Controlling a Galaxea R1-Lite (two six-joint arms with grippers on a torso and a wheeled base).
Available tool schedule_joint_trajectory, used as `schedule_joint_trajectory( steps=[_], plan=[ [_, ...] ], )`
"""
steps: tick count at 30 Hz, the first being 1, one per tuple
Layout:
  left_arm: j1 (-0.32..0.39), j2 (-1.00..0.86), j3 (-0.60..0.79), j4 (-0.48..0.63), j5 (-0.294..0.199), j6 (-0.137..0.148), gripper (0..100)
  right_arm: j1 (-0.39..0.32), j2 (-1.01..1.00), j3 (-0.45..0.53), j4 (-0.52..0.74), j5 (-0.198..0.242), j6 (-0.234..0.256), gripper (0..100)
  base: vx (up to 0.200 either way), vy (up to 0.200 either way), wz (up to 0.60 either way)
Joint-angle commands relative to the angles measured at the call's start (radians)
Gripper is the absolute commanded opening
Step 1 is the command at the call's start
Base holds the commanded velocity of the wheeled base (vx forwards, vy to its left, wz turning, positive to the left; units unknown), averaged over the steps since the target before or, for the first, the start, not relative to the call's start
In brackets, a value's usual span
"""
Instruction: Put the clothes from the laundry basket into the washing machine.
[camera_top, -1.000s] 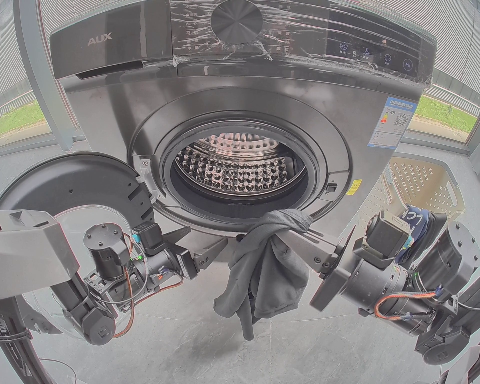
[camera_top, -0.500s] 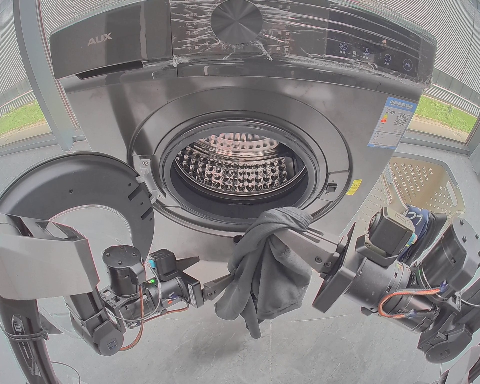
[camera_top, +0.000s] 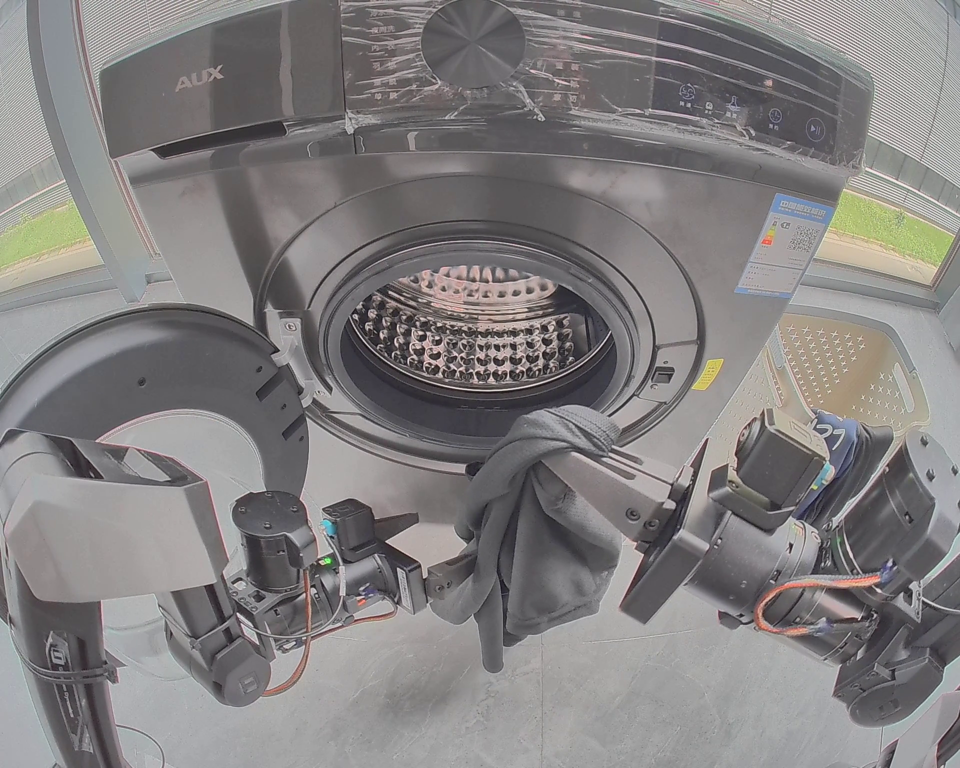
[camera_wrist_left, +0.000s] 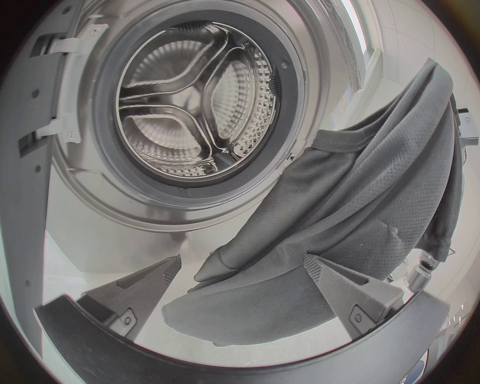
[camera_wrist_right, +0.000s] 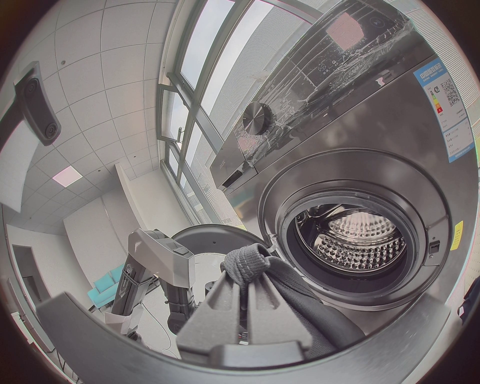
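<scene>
1. Grey garment (camera_top: 530, 530) hangs lengthwise straight down from the right tool (camera_top: 552, 462), which is clamped tight on its top fold.
2. Left tool (camera_top: 437, 560), spread wide, straddles the dangling lower end.
3. Open drum of the washing machine (camera_top: 480, 200) lies just beyond and above the right tool.

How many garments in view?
2: grey garment hangs from the right end effector by the washer opening; navy garment lies in the laundry basket. More may be hidden behind the right arm.
</scene>
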Motion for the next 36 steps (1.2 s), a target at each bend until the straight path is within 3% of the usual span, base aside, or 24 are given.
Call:
schedule_joint_trajectory(
  steps=[1,4,16,17,25,30,36],
  plan=[
    [-0.022,0.032,-0.034,0.0,-0.023,0.002,100,0.001,0.002,0.004,-0.001,-0.001,0.0,0,0.0,0.0,0.0],
    [-0.029,0.036,-0.043,0.0,-0.055,0.005,100,0.001,0.005,0.003,-0.001,-0.001,0.0,0,0.0,0.0,0.0],
    [-0.021,0.144,-0.182,0.0,-0.047,0.032,100,0.016,0.021,0.001,-0.009,-0.004,0.0,0,0.0,0.0,0.0],
    [-0.021,0.145,-0.188,0.0,-0.046,0.034,0,0.016,0.021,0.003,-0.009,-0.004,0.0,0,0.0,0.0,0.0],
    [-0.004,0.129,-0.21,-0.001,-0.031,0.035,0,0.013,0.013,0.016,-0.01,-0.005,-0.005,0,0.0,0.0,0.0],
    [0.05,0.058,-0.201,-0.001,-0.014,0.046,0,-0.013,-0.008,0.049,-0.004,-0.005,-0.006,0,0.0,0.0,0.0],
    [0.09,-0.083,-0.13,0.0,-0.003,0.031,0,-0.041,-0.024,0.059,-0.001,-0.005,-0.006,0,0.0,0.0,0.0]
  ],
)
